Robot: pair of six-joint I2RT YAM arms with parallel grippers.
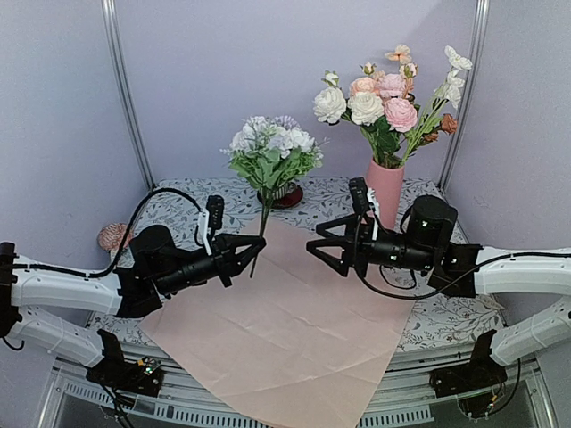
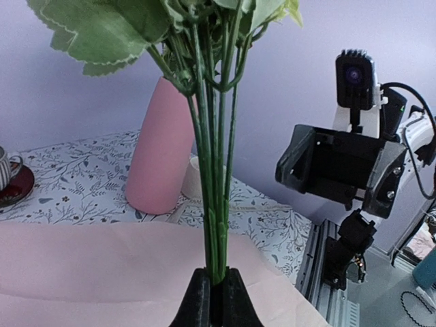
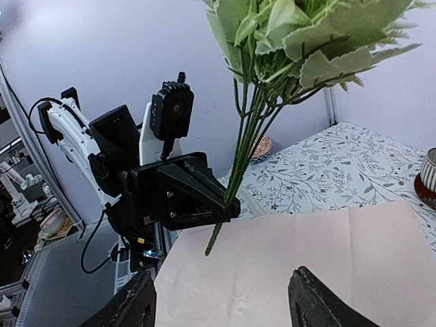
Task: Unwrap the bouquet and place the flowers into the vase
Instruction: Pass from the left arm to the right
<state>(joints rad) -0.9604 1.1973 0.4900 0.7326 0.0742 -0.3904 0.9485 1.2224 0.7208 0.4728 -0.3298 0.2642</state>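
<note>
Two black-and-white robot arms reach in from the near edge of a worktop (image 1: pixel 446 312) covered with a leaf-patterned cloth, inside a pale lilac booth. The left end effector (image 1: pixel 256 245) is clenched on the thin green stems of a small bunch (image 1: pixel 272 147) of white and lilac blossoms with broad green leaves. It holds the bunch upright above the worktop, and the stem ends poke out just below the fingers (image 2: pixel 216 300). Opposite it, the right end effector (image 1: pixel 326 254) points toward the bunch with its jaws spread apart, grasping nothing. A large sheet of pale pink paper (image 1: pixel 285 339) lies unfolded and flat on the worktop beneath both arms, with one corner hanging over the near edge. Toward the back right stands the tall pink vase (image 1: pixel 385 189), just beyond the paper's far edge, already filled with peach, white and pink flowers (image 1: pixel 384 98) on long stems. Behind the held bunch, a striped cup on a red saucer (image 1: pixel 287 192) sits near the back wall.
</note>
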